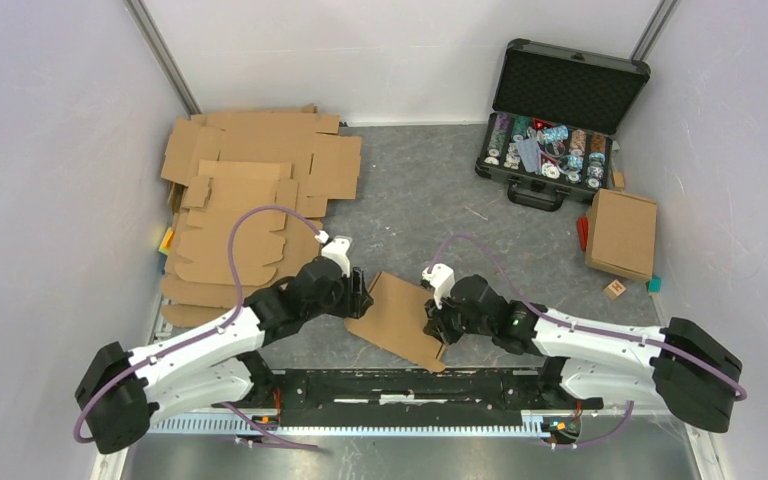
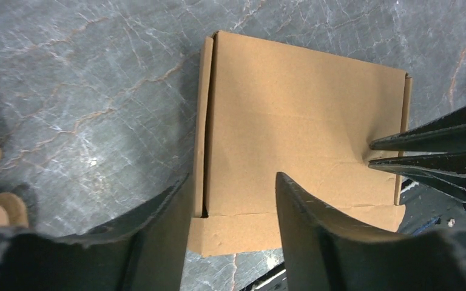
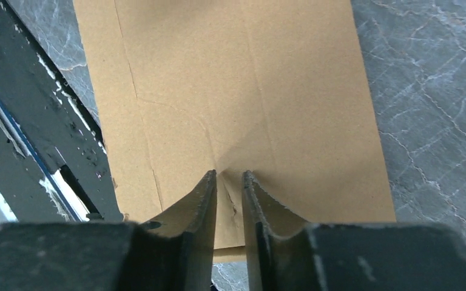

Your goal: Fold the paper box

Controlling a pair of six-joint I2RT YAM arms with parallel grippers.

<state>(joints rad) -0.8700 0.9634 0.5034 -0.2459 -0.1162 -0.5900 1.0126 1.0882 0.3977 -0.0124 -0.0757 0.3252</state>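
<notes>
The paper box (image 1: 400, 320) (image 2: 303, 115) (image 3: 243, 79) lies closed and flat at the middle of the tabletop's (image 1: 430, 190) near edge, one corner reaching over the black rail (image 1: 410, 385) that carries my bases. It is plain brown cardboard, and no print shows on the faces I can see.

My right gripper (image 1: 432, 325) (image 2: 373, 151) (image 3: 229, 176) is slightly open at the box's right edge. The fingers are almost together, with the top panel beneath them, and creases fan out from under the tips.

My left gripper (image 1: 365, 295) (image 2: 233, 182) is released at the box's left side. One finger stands outside the side flap and the other over the top panel, with a wide gap between them.

A heap of flat cardboard blanks (image 1: 250, 190) lies toward the far left corner. An open black case (image 1: 550, 120) of coloured chips sits in the far right corner, and any marking on them is too small to read. A folded cardboard box (image 1: 622, 232) rests by the right edge, with a small wooden block (image 1: 615, 289) just beside it.
</notes>
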